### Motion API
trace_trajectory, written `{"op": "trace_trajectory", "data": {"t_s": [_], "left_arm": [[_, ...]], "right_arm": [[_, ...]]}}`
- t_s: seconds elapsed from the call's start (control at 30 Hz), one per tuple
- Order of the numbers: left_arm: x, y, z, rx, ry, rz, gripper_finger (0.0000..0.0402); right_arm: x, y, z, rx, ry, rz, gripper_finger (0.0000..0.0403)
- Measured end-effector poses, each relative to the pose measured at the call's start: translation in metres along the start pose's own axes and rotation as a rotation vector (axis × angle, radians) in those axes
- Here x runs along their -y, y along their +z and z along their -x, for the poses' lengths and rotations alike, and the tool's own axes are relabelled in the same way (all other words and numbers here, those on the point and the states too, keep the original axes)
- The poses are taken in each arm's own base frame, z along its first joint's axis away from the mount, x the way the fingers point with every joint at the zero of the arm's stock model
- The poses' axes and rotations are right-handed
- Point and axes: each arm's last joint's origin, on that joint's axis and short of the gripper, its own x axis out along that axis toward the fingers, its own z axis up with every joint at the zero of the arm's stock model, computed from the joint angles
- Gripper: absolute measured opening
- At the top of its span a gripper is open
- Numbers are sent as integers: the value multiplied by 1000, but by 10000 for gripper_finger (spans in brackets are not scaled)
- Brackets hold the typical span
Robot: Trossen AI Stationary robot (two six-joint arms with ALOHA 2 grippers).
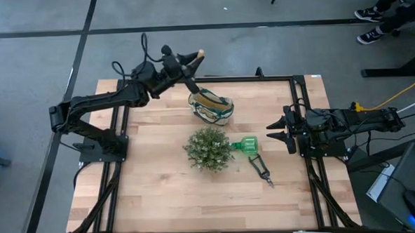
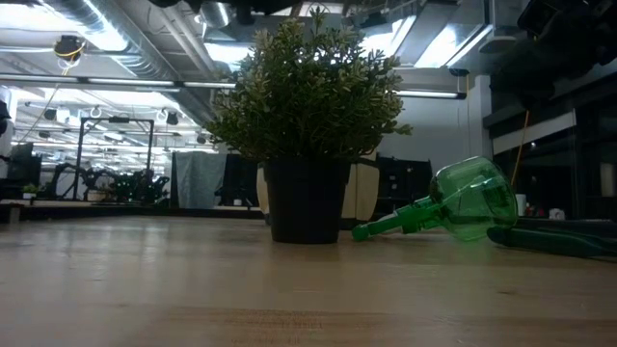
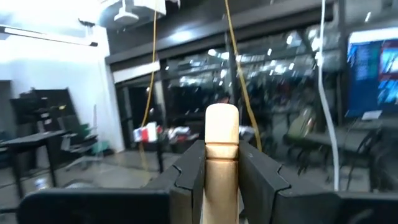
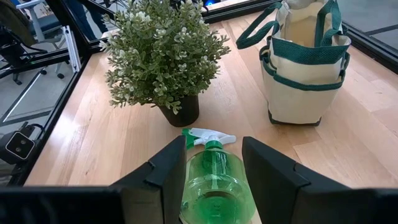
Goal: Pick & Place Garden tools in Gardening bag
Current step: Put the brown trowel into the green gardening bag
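My left gripper is raised over the table's far edge, just beyond the gardening bag, and is shut on a pale wooden tool handle. The cream bag with green trim stands upright on its base. In front of it, a bright green plastic spray bottle lies on its side beside the potted plant. The dark pruning shears lie flat nearer the front. My right gripper waits open at the table's right, pointing at the bottle without touching it. My left gripper pinches the wooden handle between its two fingers, just short of its rounded free end, which sticks up above the fingertips. The handle stands upright across the fingers. It is lifted clear of the table. The tool's other end is hidden behind the gripper.
The bushy plant in its dark pot stands mid-table, between the bag and the near edge. A black frame rail runs along the table's right side by my right arm. Bare wood lies at the front left.
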Motion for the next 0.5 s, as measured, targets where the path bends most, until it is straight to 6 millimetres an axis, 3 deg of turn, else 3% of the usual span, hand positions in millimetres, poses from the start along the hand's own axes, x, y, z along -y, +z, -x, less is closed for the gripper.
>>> {"op": "trace_trajectory", "data": {"t_s": [0.27,0.5], "left_arm": [[-1,6,0,69,-60,151,72],[2,-2,-4,43,-98,241,72]], "right_arm": [[1,-2,0,-22,-6,7,160],[0,-2,0,-23,0,29,160]]}}
